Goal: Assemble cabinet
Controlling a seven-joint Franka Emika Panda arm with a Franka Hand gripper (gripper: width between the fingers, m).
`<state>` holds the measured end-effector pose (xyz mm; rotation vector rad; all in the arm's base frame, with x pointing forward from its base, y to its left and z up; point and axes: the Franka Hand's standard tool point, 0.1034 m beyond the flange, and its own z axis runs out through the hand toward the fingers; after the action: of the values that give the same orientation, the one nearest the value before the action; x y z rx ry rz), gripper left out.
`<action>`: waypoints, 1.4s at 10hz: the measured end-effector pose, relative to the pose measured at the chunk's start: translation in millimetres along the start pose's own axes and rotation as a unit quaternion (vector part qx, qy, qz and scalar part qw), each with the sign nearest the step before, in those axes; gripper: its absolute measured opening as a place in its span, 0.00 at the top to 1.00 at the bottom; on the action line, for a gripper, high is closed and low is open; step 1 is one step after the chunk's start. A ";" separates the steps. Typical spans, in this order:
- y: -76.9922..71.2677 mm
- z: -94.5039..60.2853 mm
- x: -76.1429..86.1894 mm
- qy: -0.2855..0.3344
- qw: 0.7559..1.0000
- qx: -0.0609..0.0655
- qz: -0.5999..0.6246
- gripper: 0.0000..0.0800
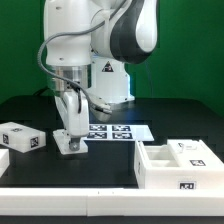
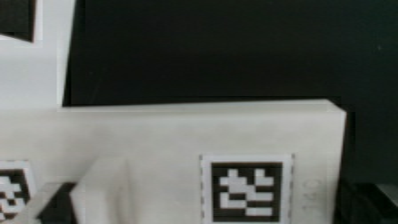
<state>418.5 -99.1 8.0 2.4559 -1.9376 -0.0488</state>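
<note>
**Cabinet sits well apart from the fingers**

The cabinet (image 1: 175, 166) rests on the black tabletop (image 1: 100, 165), low at the exterior view's right. The fingers (image 1: 68, 134) are well apart from it, toward the exterior view's left, lowered almost to the tabletop just beside the marker board (image 1: 115, 131).

The cabinet lies with its open side up, so the inner walls show. One tagged face is turned toward the camera. Its long axis seems to run across the view from left to right, at a slight angle.

The fingers stand around a small white panel (image 1: 70, 145) with tags, not the cabinet. From here I cannot tell whether they are pinching it or only straddling it. In the wrist view that panel (image 2: 178, 150) fills the lower half, with a tag in plain sight, and the picture is too close and blurred to settle the grip.

A loose white block (image 1: 22, 137) lies further to the exterior view's left.
</note>
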 end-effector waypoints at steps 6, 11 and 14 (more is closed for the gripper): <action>-6.7 -3.6 -1.0 0.018 1.000 0.009 0.013 0.20; -7.1 -2.3 -6.9 0.019 1.000 0.007 0.012 0.03; -4.1 -2.8 -2.8 0.020 1.000 0.006 0.015 0.00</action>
<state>422.0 -95.4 10.7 2.4152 -1.9646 0.0123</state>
